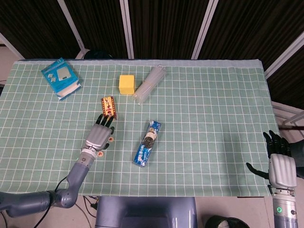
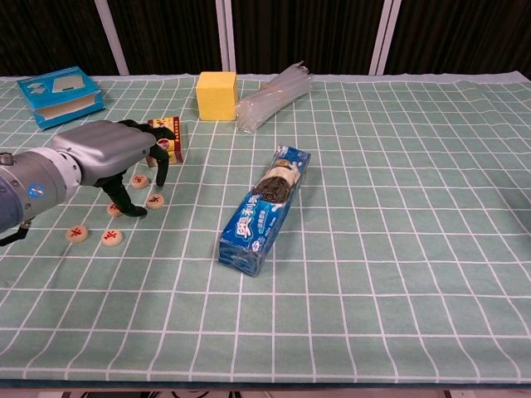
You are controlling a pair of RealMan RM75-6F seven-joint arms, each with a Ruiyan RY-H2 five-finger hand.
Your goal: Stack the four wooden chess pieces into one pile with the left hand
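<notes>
Hovering low over the cluster of wooden chess pieces, the left hand (image 2: 108,153) has its fingers apart and curved downward, one dark fingertip (image 2: 135,211) resting on the cloth beside a piece; it holds nothing that I can see, and this reads as the reach before a first pick. The pieces lie flat and separate on the green checked desk (image 2: 398,249), none yet stacked: in the chest view I count five small discs, namely two (image 2: 76,234) (image 2: 111,238) near the front edge and clear of the hand, one (image 2: 155,201) just right of the fingers, one (image 2: 114,209) partly hidden under them, and one (image 2: 139,180) beneath the palm, although the task names only four. They sit close together on the robot's left, within easy reach of that arm, which probably explains why the left hand is chosen. The right hand (image 1: 279,164) waits at the far right edge of the desk, well apart from everything, fingers spread and empty, likely parked so it stays out of the way. Elsewhere there is one red-and-yellow small box (image 2: 168,138) just behind the left hand, one yellow block (image 2: 216,95), one bundle of clear plastic (image 2: 270,98), one blue biscuit packet (image 2: 264,211) and one blue box (image 2: 65,95).
</notes>
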